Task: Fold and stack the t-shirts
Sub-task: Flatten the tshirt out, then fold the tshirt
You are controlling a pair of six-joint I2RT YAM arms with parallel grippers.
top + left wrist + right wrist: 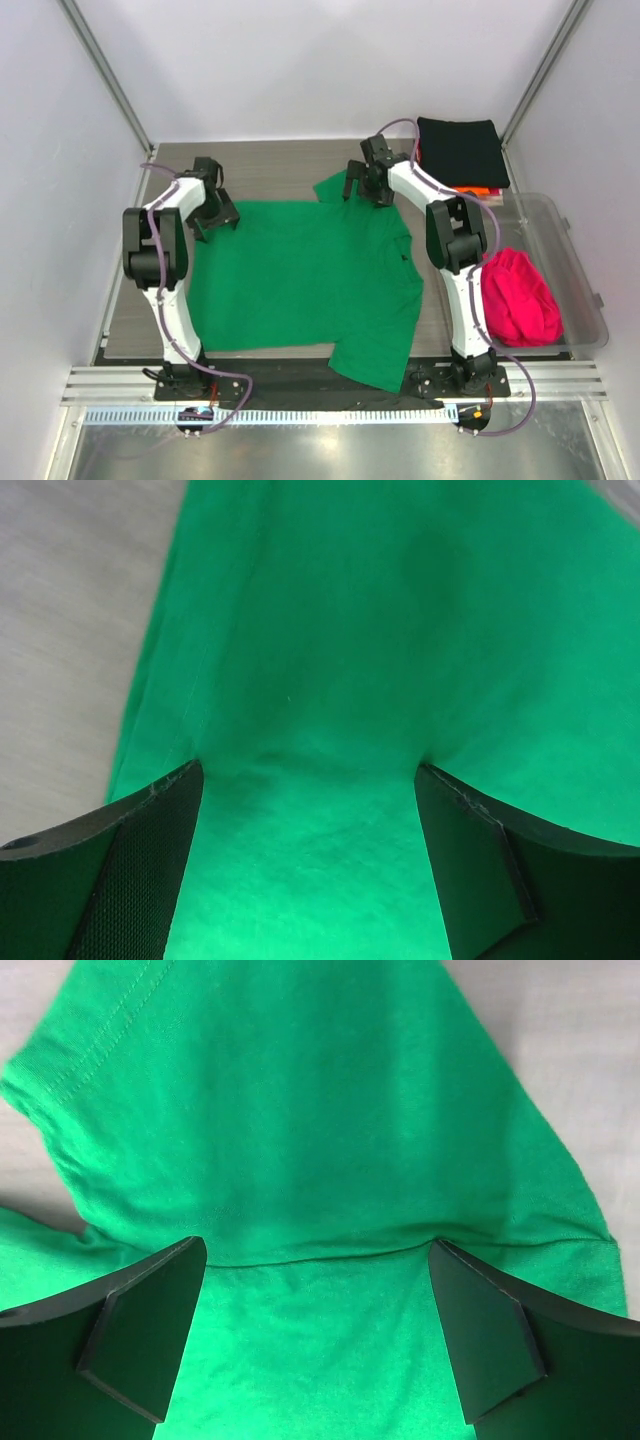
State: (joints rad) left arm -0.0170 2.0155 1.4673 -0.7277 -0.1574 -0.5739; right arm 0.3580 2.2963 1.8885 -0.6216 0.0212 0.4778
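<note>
— Where is the green t-shirt (pixel 300 280) sitting?

— Spread open across the middle of the bench (pixel 270 165), between my two arms. One sleeve points to the far side, the other reaches the near edge.

— And the left pincer (pixel 213 218)?

— Over the shirt's far left corner, fingers (pixel 150 850) wide apart with cloth showing between them. I hold nothing there.

— The right pincer (pixel 365 185)?

— Above the far sleeve, also spread wide, the sleeve seam running across the gap. Whether the tips touch the fabric, I can't tell from the wrist view.

— The other shirts?

— A folded black t-shirt (pixel 460 150) tops a stack at the far right corner, with a sliver of orange (pixel 478 190) under it. A magenta-pink t-shirt (pixel 520 298) lies bunched in the clear bin (pixel 572 245) on my right.
</note>
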